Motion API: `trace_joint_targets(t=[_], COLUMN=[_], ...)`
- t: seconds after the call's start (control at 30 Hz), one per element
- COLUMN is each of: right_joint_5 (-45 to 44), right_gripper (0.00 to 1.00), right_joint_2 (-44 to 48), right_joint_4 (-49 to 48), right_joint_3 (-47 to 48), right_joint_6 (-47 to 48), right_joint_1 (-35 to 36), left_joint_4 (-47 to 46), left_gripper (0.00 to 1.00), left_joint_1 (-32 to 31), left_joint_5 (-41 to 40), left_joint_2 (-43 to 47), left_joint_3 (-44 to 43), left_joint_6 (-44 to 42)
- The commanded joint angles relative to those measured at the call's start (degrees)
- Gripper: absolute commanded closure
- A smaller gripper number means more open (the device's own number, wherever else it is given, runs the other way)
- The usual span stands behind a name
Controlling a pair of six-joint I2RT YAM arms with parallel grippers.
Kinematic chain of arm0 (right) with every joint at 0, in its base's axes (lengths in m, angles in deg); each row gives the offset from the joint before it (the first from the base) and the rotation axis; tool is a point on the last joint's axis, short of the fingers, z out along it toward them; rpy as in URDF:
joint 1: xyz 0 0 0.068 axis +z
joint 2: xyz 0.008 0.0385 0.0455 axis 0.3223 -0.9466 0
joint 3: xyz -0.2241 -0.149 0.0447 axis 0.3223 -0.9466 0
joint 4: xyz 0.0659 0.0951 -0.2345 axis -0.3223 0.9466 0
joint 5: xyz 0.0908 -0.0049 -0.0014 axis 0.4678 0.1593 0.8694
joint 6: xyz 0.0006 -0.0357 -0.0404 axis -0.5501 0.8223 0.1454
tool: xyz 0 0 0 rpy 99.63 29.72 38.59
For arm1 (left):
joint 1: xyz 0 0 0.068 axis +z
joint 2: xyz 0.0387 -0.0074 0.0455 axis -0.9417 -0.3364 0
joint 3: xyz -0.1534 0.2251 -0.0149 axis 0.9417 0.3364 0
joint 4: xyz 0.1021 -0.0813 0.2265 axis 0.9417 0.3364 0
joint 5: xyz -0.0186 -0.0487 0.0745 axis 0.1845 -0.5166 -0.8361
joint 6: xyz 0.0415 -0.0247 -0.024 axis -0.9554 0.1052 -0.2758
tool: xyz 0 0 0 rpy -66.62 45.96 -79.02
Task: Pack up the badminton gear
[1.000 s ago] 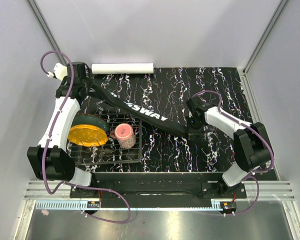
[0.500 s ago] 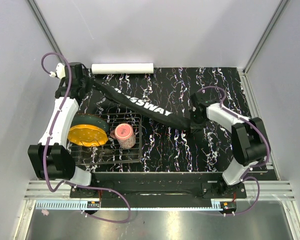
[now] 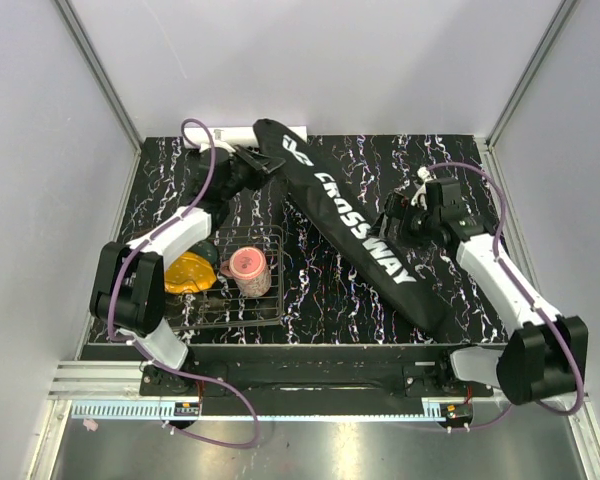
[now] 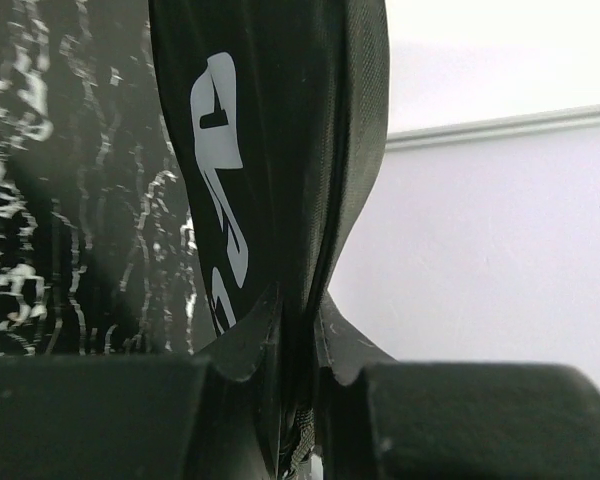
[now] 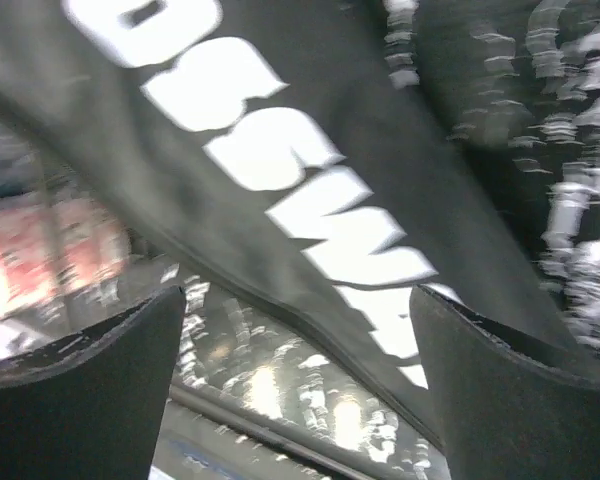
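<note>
Diagonally across the surface (image 3: pixel 460 170) lies the bag (image 3: pixel 360 225), running from far left to near right. Left tool (image 3: pixel 252 162): nearly closed, pinching a fold of fabric at the bag's far end. Right tool (image 3: pixel 393 216): spread wide, empty, just beside the bag's middle. Probable hazards: with one thin pinch as the sole hold, the fabric may slip out; a swing of the free end may strike the rack (image 3: pixel 265 305); the far end may nudge the tube (image 3: pixel 194 144) off the back edge.
</note>
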Motion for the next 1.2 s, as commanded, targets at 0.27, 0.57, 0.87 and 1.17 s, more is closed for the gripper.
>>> trace_joint_targets(t=[0.27, 0.57, 0.87, 1.17], right_joint_5=[-31.7, -63.8, -62.5, -43.8], right_gripper=[0.0, 0.0, 0.48, 0.49], right_joint_2=[2.2, -17.1, -26.2, -24.0], right_joint_4=[-3.7, -8.0, -33.6, -54.9], right_joint_3=[-5.3, 2.9, 5.0, -1.7], right_joint_6=[2.4, 12.4, 42.2, 54.9], right_joint_1=[27.3, 29.7, 25.8, 13.0], left_joint_4=[-13.2, -6.1, -3.8, -8.9], left_gripper=[1.0, 0.98, 0.91, 0.91], left_joint_1=[-3.1, -2.9, -1.1, -0.9], left_joint_5=[-0.8, -0.7, 0.5, 1.5], left_joint_2=[0.7, 2.7, 3.9, 3.2], left_joint_3=[0.0, -0.7, 4.1, 13.2], left_joint_6=[4.7, 2.4, 0.1, 0.4])
